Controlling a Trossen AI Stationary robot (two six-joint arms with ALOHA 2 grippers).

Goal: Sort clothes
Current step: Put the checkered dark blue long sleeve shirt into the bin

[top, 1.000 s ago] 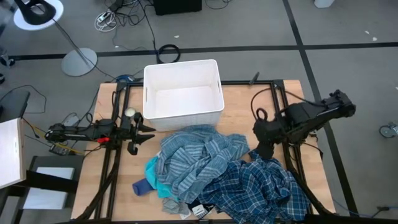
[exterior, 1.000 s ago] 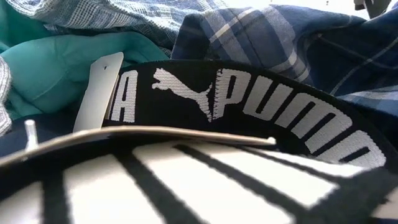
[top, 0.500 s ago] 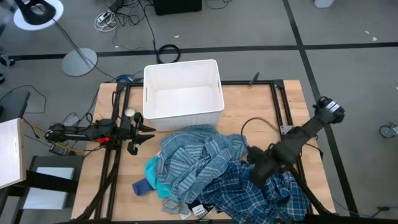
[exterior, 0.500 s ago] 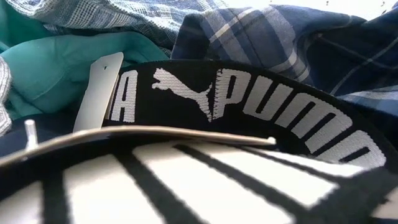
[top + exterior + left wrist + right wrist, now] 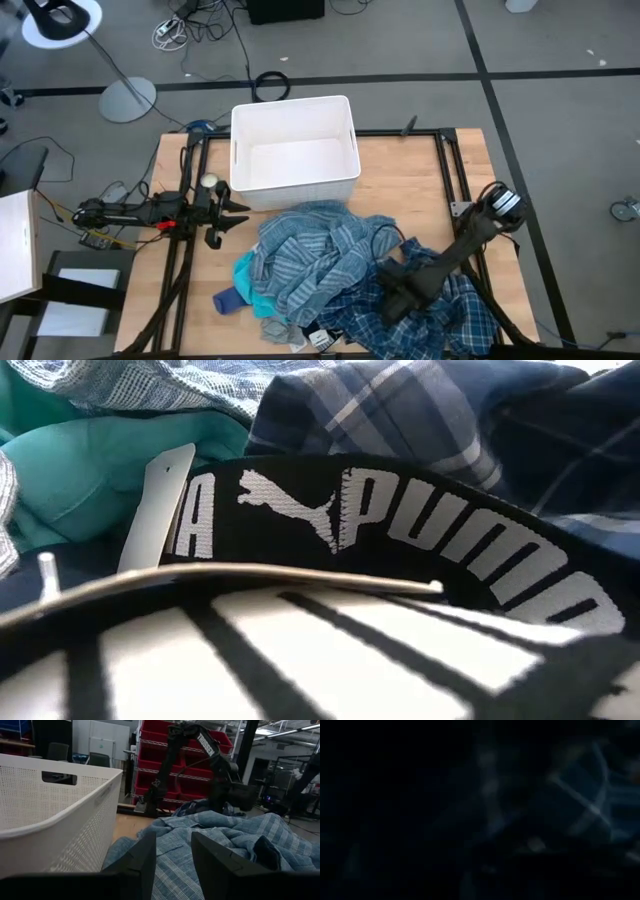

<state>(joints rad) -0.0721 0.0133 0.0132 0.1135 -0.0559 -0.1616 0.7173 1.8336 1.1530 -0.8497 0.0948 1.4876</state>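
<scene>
The clothes lie in a heap on the table's near half. The blue-grey striped shirt (image 5: 310, 255) is on top at the middle. The navy plaid shirt (image 5: 450, 315) lies to its right, and the turquoise top (image 5: 250, 285) and blue sock (image 5: 226, 299) to its left. A dark navy piece with a white-lettered band (image 5: 400, 530) lies at the near edge. My right gripper (image 5: 392, 298) is sunk into the plaid shirt, and its wrist view shows only dark plaid cloth (image 5: 590, 805). My left gripper (image 5: 172, 855) is open and empty, level, left of the heap beside the bin.
The white plastic bin (image 5: 295, 190) stands at the table's far middle; its perforated wall (image 5: 55, 830) is close beside my left gripper. Bare wood (image 5: 420, 180) lies right of the bin. A black frame rail (image 5: 445, 160) runs along the table on each side.
My right gripper has gone from above the table's right side toward the near edge and to the left, and down into the navy plaid shirt. In the low view the plaid cloth has shifted to the left and bunched up.
</scene>
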